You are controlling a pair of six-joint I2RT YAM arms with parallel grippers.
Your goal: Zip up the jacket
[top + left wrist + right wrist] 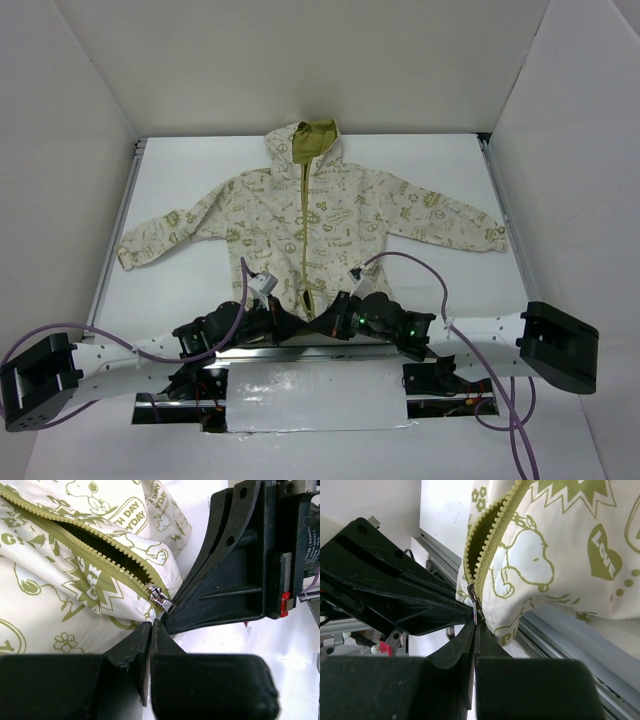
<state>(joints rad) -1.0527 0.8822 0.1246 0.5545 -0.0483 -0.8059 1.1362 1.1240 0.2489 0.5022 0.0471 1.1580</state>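
cream fabric with olive doodles: the jacket (350, 215) lies flat on the white table (450, 290), front up, sleeves spread. its long axis runs outward from my arms, with the hem at the near edge and the hood (312, 138) pointing away, and the zipper (303, 225) follows that line. the teeth gape apart just above the hem, with the slider pull (161, 597) down at the bottom, so the zipping looks barely begun. my left gripper (150, 627) has its fingers pressed nearly together on the hem just beside the slider pull, i judge to anchor the cloth. my right gripper (475, 622) is closed tight, and the slider pull seems nipped between its tips, ready to be drawn toward the hood.
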